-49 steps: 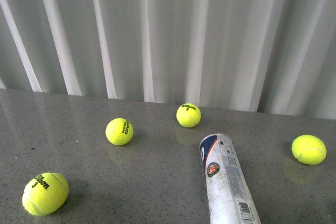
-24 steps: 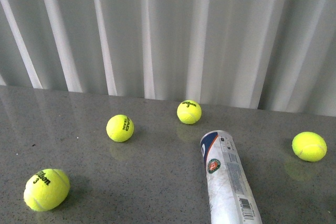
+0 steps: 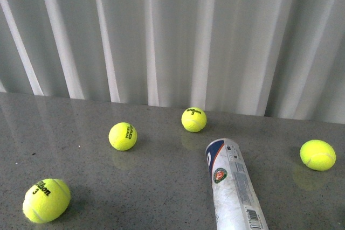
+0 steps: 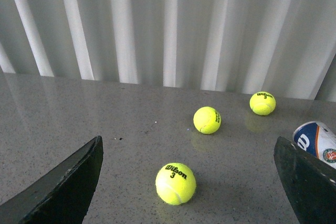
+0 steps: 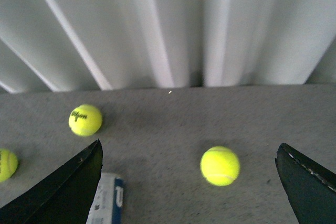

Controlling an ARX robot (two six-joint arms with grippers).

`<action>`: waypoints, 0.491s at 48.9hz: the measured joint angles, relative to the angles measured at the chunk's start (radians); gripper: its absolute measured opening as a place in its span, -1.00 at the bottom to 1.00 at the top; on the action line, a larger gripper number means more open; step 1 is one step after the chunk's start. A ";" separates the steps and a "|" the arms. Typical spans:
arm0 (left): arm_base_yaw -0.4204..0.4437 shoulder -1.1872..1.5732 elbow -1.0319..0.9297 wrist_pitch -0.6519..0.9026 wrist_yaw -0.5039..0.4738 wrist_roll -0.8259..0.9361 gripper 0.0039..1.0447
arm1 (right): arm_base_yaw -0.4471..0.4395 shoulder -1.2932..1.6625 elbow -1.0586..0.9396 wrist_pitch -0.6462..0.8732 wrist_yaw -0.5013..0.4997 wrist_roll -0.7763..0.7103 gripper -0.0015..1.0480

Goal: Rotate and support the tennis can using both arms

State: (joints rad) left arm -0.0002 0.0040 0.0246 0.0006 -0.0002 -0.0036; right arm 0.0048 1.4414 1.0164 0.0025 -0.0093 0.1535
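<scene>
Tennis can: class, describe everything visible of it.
The tennis can is a tube wrapped in a white label with a navy and orange patch at its far end, a round emblem and a barcode. It lies on its side on the grey table, near end cut off by the front view. Only the table touches it.

Table [image 3: 161, 197]: grey, finely speckled, stone-like top. It is smooth and polished, glossy enough to carry pale reflections of the backdrop and the balls.

Tennis balls [image 3: 123, 136]: yellow felt, fuzzy nap, matt, with black printed lettering.

Tennis can [image 3: 233, 187]: smooth tube, plastic by its look, wrapped in a printed label with a soft sheen.

Curtain [image 3: 172, 36]: white cloth in long folds, matt, with no visible weave.

Left gripper [image 4: 187, 142]: fingers [image 4: 68, 187] black, flat, matt, looking like hard plastic.

Right gripper [image 5: 189, 144]: fingers [image 5: 307, 182] likewise black and matt, with a slightly rough, pale-flecked edge.
</scene>
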 joint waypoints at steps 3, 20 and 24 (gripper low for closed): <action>0.000 0.000 0.000 0.000 0.000 0.000 0.88 | 0.033 0.055 0.044 -0.048 0.018 0.001 0.87; 0.000 0.000 0.000 0.000 0.000 0.000 0.88 | 0.248 0.330 0.098 -0.239 -0.045 0.018 0.87; 0.000 0.000 0.000 0.000 0.000 0.000 0.88 | 0.273 0.360 0.097 -0.242 -0.058 0.039 0.87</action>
State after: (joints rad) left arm -0.0002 0.0040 0.0246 0.0006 -0.0002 -0.0036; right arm 0.2779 1.8015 1.1137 -0.2398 -0.0677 0.1925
